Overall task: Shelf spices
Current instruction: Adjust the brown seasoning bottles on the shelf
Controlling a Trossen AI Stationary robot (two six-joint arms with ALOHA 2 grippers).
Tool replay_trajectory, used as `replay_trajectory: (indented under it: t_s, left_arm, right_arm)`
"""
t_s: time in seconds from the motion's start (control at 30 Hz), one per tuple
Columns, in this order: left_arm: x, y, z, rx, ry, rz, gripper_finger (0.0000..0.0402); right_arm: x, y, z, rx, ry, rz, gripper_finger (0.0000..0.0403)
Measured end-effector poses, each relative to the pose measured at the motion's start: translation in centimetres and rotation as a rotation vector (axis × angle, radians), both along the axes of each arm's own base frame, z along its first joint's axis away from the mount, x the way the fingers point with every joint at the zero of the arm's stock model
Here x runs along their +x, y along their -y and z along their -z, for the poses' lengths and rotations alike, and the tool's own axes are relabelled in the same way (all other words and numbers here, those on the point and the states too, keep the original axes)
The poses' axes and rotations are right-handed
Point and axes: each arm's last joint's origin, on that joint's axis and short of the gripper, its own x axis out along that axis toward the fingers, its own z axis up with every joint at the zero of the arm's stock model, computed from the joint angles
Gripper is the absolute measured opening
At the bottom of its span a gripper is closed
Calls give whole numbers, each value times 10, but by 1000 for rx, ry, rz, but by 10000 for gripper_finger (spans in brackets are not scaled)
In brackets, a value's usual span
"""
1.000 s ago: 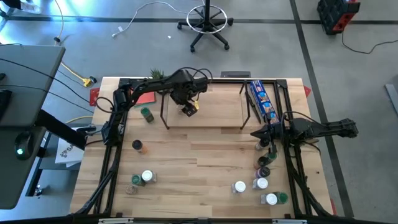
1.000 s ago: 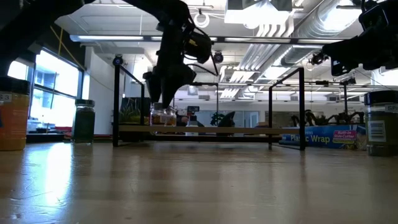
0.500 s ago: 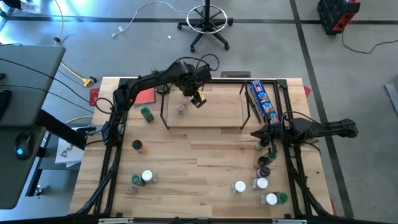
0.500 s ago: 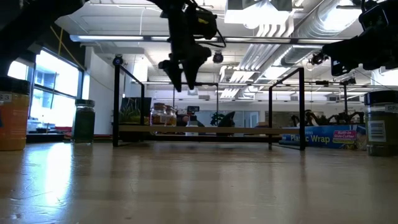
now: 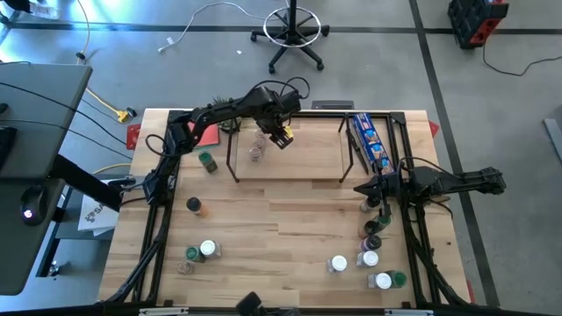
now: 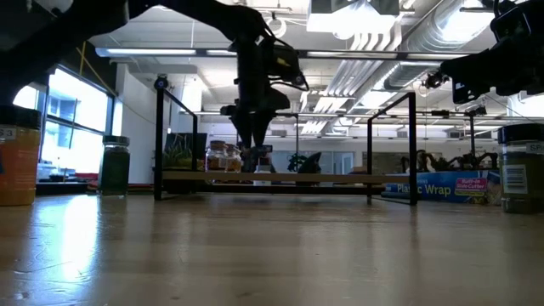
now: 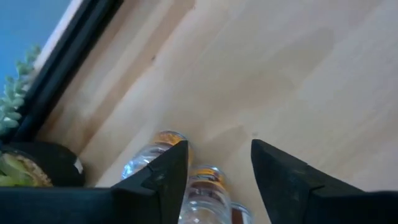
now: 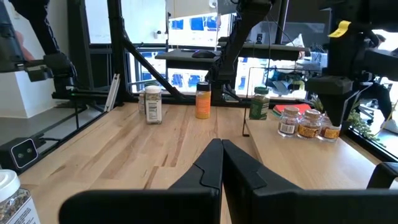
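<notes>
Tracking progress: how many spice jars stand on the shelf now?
3, side by side at the shelf's left end: first jar, middle jar, third jar below the left gripper. The arm may hide more.

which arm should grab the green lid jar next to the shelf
Left. Its gripper hangs open over the shelf, and the green-lid jar stands just off that shelf's left end. The right gripper waits across the table.
</notes>
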Motion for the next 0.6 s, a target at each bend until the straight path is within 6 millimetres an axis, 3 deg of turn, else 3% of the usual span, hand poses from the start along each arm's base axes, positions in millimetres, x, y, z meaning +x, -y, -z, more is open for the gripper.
replay_trajectory:
  t_s: [0.6]
  left_arm:
    - [-15,-18,1,-20,-54,-11,129]
  right_arm:
    - [0,0,0,0,0,0,0]
